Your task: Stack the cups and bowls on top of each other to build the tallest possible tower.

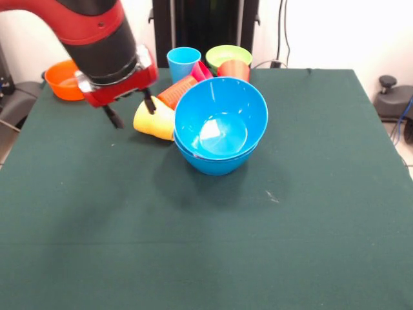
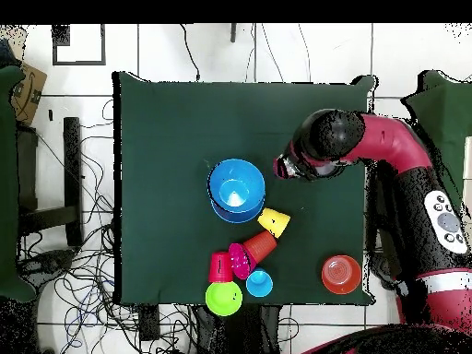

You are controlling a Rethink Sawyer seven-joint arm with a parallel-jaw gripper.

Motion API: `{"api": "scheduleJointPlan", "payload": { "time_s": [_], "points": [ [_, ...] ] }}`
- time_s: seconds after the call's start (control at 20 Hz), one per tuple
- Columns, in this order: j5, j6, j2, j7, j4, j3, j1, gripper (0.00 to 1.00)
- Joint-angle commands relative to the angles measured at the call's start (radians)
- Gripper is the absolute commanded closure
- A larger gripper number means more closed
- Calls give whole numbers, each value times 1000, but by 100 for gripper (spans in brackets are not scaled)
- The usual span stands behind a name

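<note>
Two bright blue bowls sit nested and tilted mid-table, also in the overhead view. A yellow cup lies on its side against them, with an orange cup lying behind it. A light blue cup, a pink-red cup, a red cup and a lime-green bowl cluster at the table's far edge. My gripper is open and empty, raised above the table, with both fingers clear of the yellow cup.
An orange bowl stands alone at the table's corner by the robot's base. The green table stretches wide in front of the blue bowls. Cables lie on the floor around the table.
</note>
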Motion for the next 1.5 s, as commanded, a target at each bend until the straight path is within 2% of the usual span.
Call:
{"api": "scheduleJointPlan", "payload": {
  "time_s": [0.05,0.2,0.35,0.45,0.65,0.8,1.05,1.25,1.4,1.5],
  "points": [
    [-162,205,75,-545,-219,12,37,0],
    [-253,334,120,-703,-348,8,67,0],
    [-298,383,158,-774,-437,13,89,0],
    [-297,390,173,-787,-461,17,92,0],
    [-258,358,138,-770,-368,-7,71,0],
    [-249,337,64,-781,-244,-47,43,0],
    [-289,339,-51,-850,-78,-107,21,0],
    [-353,369,-129,-936,24,-135,17,0],
    [-418,377,-167,-967,85,-158,26,0],
    [-426,358,-192,-958,142,-165,16,0]
  ]
}}
